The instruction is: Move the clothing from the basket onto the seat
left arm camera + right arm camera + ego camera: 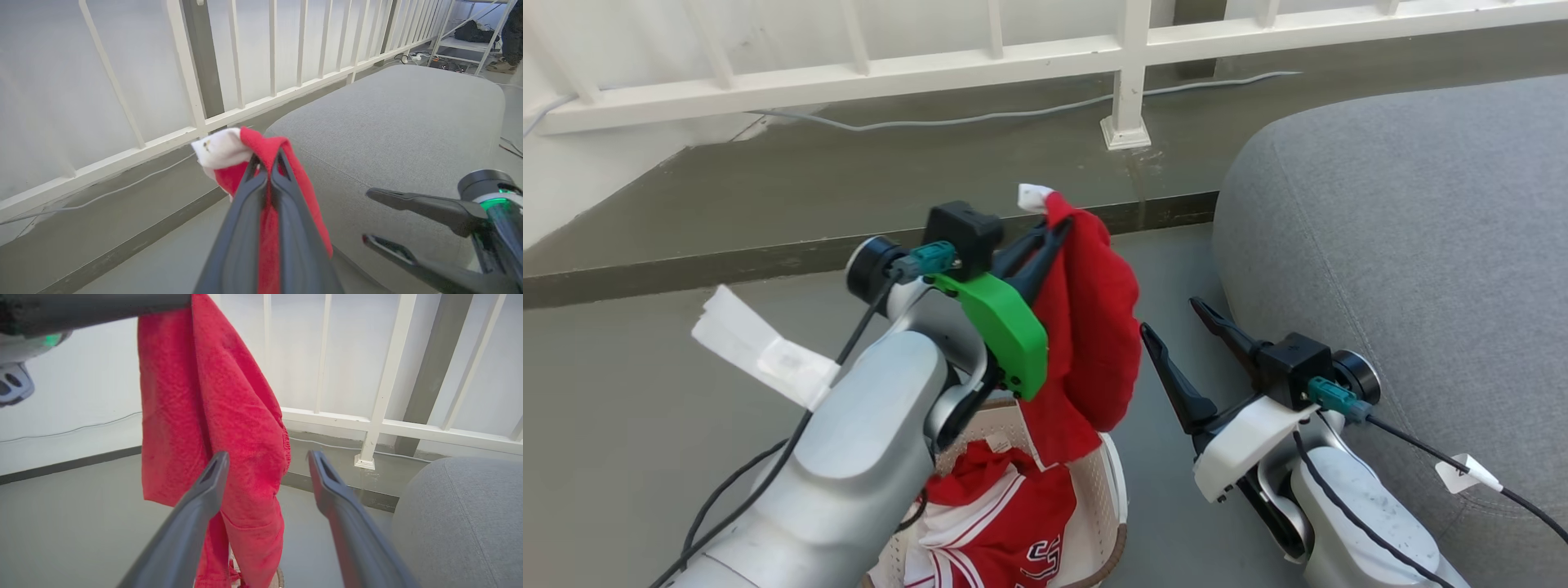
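Your left gripper (1054, 233) pinches the plain red garment (1094, 327) by one edge; its tail at centre frame could snag the basket (1114, 486) or the spread right gripper (1170, 315).

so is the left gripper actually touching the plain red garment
Touching. The left wrist view shows the left gripper shut, with the plain red garment pinched between its jaws; the head view shows it hanging from them.

Open floor (1156, 527) separates basket (1116, 490) from seat (1421, 245); railing (1129, 73) behind.
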### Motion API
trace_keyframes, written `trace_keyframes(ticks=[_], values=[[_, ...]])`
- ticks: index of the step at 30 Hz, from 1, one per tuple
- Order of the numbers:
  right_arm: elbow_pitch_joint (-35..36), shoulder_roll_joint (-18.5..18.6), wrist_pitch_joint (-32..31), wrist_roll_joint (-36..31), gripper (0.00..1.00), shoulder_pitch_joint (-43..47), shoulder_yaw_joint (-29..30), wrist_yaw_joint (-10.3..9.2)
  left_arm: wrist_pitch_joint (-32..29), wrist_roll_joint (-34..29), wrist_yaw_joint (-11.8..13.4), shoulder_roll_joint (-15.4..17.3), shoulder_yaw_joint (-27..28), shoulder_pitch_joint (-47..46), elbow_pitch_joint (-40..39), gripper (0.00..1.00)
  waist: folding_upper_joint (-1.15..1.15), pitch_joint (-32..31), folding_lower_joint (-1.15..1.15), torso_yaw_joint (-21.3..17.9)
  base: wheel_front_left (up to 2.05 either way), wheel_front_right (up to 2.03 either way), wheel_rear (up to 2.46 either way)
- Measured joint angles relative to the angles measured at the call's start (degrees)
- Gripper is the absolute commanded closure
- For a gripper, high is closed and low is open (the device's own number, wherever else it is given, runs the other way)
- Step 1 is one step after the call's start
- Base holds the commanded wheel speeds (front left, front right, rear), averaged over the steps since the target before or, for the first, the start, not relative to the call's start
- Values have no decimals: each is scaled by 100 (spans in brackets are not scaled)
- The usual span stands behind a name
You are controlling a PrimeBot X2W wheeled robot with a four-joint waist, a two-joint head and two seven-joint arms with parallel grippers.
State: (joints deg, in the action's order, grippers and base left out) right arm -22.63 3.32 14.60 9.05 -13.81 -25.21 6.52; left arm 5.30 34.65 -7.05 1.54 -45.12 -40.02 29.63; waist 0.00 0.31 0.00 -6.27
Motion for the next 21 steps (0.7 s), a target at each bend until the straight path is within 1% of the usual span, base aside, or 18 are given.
trace_keyframes(ticks=[5, 11, 19, 21], values=[[-230, 2, -1, -1, 0, -101, -26, 0, -31, 48, 20, 4, -215, -12, -272, 100, 0, 22, 0, 85, 0, 0, 0], [-464, 4, -1, 9, 0, -285, -333, 1, -99, 99, 152, 16, -492, -66, -536, 100, 0, 32, 0, 220, 0, 0, 0], [-760, 12, -1, 164, 0, -533, -648, 3, -153, 311, 267, 26, -708, -143, -777, 100, 0, 27, 0, 417, 0, 0, 0], [-824, 12, -1, 209, 0, -592, -737, 3, -157, 346, 330, 29, -723, -144, -801, 100, 0, 26, 0, 462, 0, 0, 0]])
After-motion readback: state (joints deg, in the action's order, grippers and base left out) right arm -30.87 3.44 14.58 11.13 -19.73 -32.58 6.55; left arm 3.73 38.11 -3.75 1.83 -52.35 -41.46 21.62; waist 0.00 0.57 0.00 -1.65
